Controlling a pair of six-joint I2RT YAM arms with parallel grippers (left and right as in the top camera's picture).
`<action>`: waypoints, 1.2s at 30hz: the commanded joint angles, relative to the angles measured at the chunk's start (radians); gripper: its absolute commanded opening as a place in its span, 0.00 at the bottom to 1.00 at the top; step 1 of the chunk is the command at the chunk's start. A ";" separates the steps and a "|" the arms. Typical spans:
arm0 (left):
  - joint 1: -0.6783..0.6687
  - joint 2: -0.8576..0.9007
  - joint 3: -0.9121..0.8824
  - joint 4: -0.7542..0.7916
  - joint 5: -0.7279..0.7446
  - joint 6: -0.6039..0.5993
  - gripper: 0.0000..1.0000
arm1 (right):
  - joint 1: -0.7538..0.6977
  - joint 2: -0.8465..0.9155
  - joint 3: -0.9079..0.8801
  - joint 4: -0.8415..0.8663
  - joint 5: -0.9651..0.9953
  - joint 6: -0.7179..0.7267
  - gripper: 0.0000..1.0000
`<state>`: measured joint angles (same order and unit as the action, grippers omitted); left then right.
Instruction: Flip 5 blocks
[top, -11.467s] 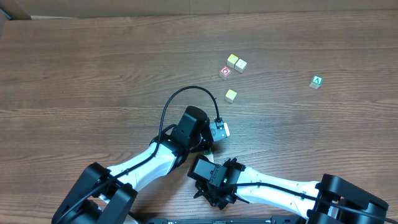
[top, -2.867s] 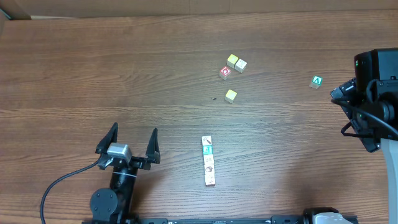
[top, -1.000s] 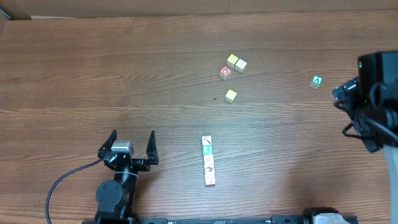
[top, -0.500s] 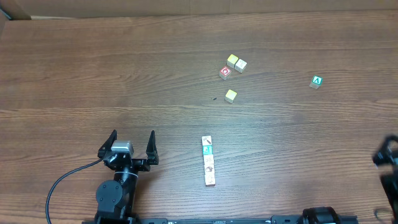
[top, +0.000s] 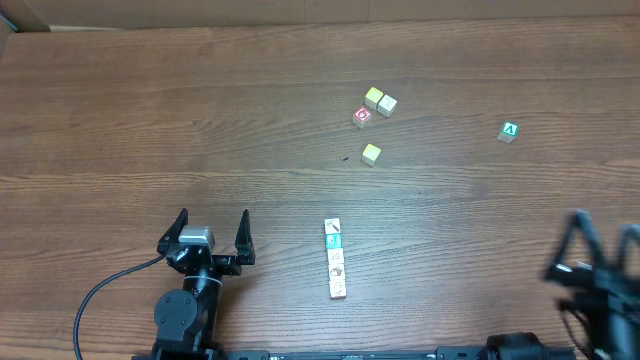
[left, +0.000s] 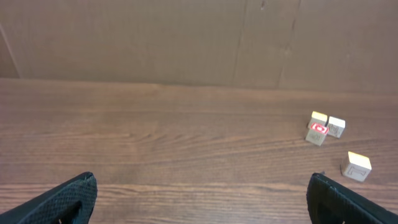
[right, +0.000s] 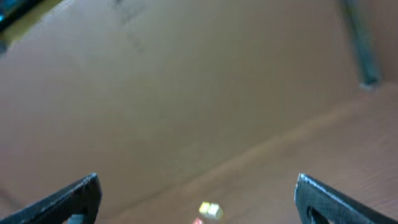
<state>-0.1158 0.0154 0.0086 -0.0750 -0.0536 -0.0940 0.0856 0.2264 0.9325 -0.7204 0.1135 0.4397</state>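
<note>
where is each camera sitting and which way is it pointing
Overhead: fixed above the table, looking straight down; shows the row of blocks, the open left gripper, the blurred right gripper.
Left wrist: low on the left arm, facing across the table toward a wall; own fingertips in the bottom corners.
Right wrist: blurred, mostly wall; own fingertips in the bottom corners.
Shared: overhead and left wrist both show the red-faced cube.

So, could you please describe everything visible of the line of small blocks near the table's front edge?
The line of blocks is a straight row of tiny, seemingly wooden cubes set end to end, slightly slanted. Tops are mostly pale with small pictures; the far one is red-marked, the next teal. It lies on the table, nothing else touching it.
</note>
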 joint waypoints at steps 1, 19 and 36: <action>0.006 -0.012 -0.003 0.001 -0.002 0.023 1.00 | 0.003 -0.082 -0.224 0.150 -0.190 -0.134 1.00; 0.006 -0.012 -0.003 0.001 -0.002 0.023 1.00 | 0.002 -0.224 -0.777 0.702 -0.459 -0.500 1.00; 0.006 -0.011 -0.003 0.001 -0.002 0.023 1.00 | 0.002 -0.224 -0.925 0.750 -0.246 -0.258 1.00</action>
<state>-0.1158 0.0151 0.0086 -0.0757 -0.0536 -0.0940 0.0856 0.0147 0.0185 0.0250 -0.2047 0.1032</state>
